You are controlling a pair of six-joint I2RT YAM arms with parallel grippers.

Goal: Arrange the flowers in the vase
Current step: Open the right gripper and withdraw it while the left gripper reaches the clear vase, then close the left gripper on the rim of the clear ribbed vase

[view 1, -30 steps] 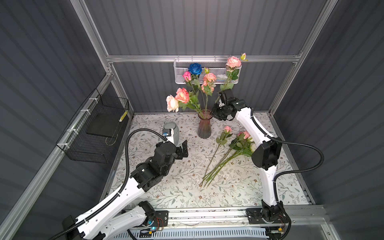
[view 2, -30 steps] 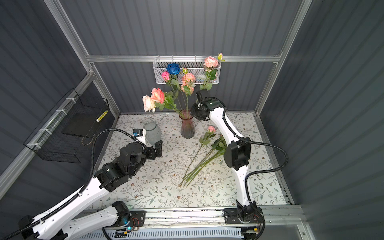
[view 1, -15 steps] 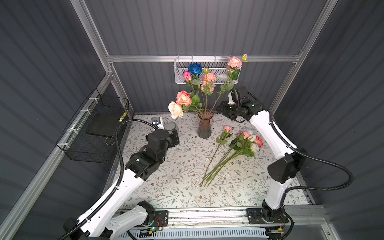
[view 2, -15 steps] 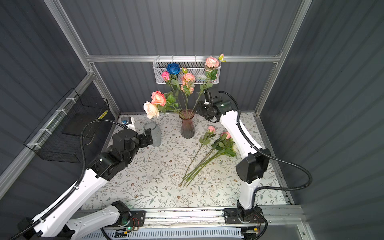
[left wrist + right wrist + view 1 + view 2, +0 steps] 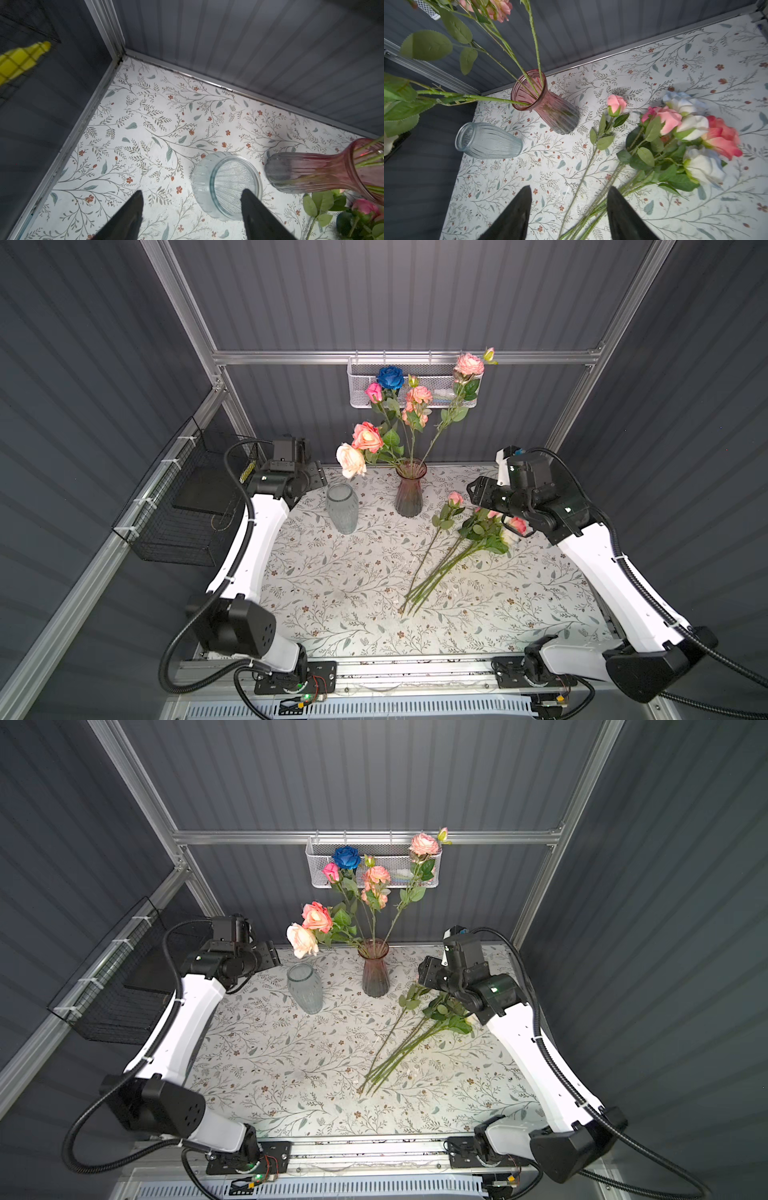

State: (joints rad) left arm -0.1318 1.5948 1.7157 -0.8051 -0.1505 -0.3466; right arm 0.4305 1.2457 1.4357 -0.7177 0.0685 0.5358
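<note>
A pink ribbed vase (image 5: 410, 494) (image 5: 375, 974) stands at the back middle of the table and holds several flowers (image 5: 367, 437) with pink, peach, white and blue heads. More flowers (image 5: 478, 531) (image 5: 675, 128) lie loose on the table to its right, with their stems pointing toward the front. My right gripper (image 5: 476, 492) (image 5: 569, 187) hovers open above the heads of this loose bunch and holds nothing. At the far left back, my left gripper (image 5: 318, 477) (image 5: 193, 191) is open and empty, apart from the vases.
An empty clear glass vase (image 5: 342, 508) (image 5: 228, 182) stands left of the pink one. A white mesh basket (image 5: 361, 385) hangs on the back wall behind the blooms. On the left wall hangs a black wire basket (image 5: 178, 506).
My right gripper let go of the tall pink rose in the vase and swung right and up over the loose flowers. My left arm drew back from the clear vase toward the back left.
</note>
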